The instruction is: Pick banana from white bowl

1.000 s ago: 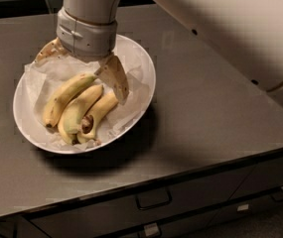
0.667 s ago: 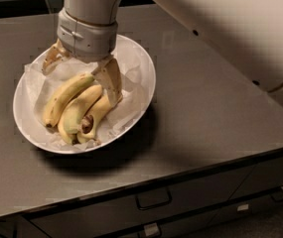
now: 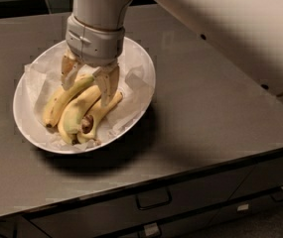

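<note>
Three bananas [image 3: 79,114] lie side by side on the crinkled paper [image 3: 133,78] in the white bowl [image 3: 22,118], left of centre on the bench [image 3: 220,123]. The hand [image 3: 89,81] has dropped lower over their far ends and its fingers [image 3: 108,86], spread wide a second ago, have drawn in to straddle the fruit, still apart and not visibly clamped. By my judgement the grasp is closing but no banana is secured.

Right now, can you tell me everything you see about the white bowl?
The white bowl is wide, shallow and oval. It sits on the grey counter, lined with crinkled white paper. Three yellow bananas lie in it side by side. The gripper hangs down into it, at the bananas' far ends.
</note>
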